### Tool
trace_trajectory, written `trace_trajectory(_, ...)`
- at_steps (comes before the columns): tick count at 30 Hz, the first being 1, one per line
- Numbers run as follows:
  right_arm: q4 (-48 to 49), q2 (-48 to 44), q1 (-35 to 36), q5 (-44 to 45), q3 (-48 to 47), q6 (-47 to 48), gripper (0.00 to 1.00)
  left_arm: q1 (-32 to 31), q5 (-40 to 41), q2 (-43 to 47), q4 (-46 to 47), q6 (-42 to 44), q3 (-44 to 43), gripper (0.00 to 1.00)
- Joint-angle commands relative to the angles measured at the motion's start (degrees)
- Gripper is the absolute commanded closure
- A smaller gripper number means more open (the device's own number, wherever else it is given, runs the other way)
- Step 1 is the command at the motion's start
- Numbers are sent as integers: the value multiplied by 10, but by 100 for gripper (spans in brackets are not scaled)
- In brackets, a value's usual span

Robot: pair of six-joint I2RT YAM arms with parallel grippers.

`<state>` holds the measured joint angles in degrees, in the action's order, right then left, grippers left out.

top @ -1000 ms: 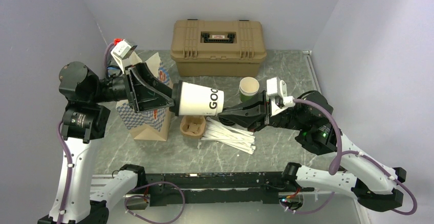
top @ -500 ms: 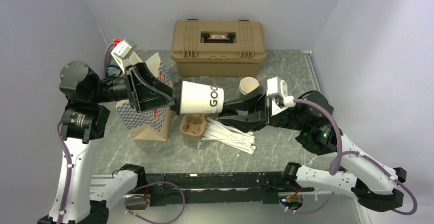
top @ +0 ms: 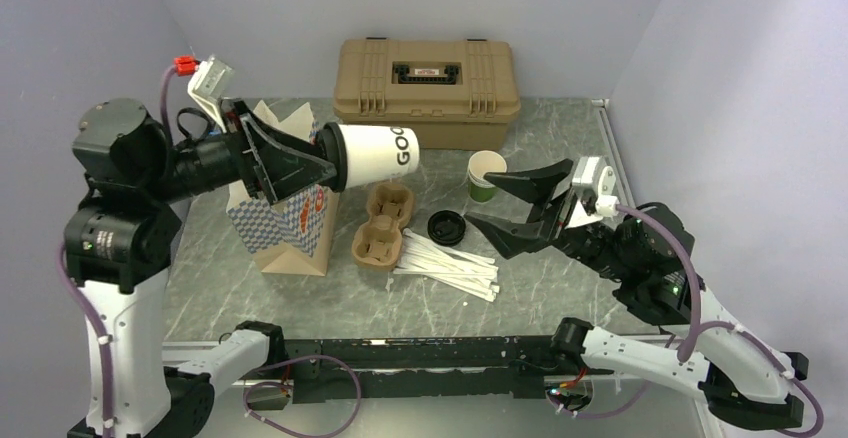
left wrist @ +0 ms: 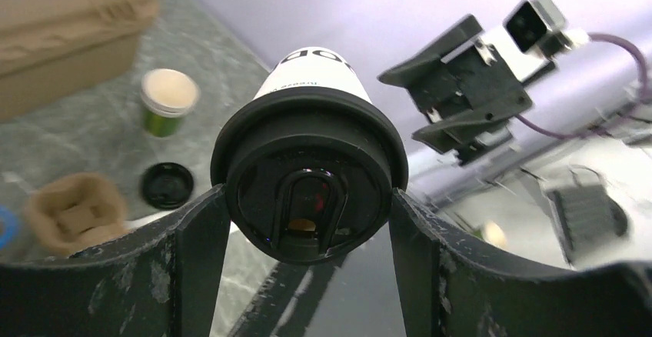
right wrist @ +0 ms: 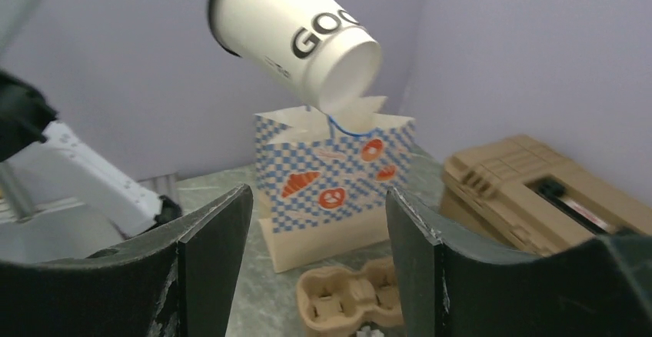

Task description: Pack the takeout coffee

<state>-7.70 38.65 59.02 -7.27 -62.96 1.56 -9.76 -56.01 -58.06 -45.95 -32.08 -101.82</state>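
Grey marbled table (top: 580,148) and lilac walls framed the scene. The takeout coffee (top: 378,152), a white cup with dark lettering and a black lid, hung in the air over the far left part of the table, clamped at its lid end by the left gripper (top: 322,163). Its long axis lay almost level, with the lid toward the left and the base toward the right and slightly far. The paper bag (top: 290,233) stood below the cup, to the near-left, so the left arm was nearer to it. The bag's mouth seemed open, though the arm hid part of it. The right gripper (top: 480,198) stood wide and empty, well apart on the right. In my judgement, the cup had to turn upright first.
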Motion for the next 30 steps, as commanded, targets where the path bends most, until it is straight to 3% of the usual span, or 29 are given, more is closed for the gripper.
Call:
trace_trajectory(1, -48, 0, 0, 126, 3, 13, 33, -2, 172, -34, -160, 120, -104, 66)
trace_trajectory(6, -88, 19, 0, 174, 12, 2, 34, -2, 344, -82, -249, 164, -191, 69)
trace_trajectory(16, -83, 24, 0, 147, 73, -15, 35, -2, 597, -193, -330, 204, -298, 76)
trace_trajectory(24, -82, 24, 0, 143, 96, -15, 35, -2, 659, -262, -363, 202, -296, 84)
trace_trajectory(30, -77, 23, 0, 144, 102, -15, 35, -2, 661, -270, -382, 187, -275, 87)
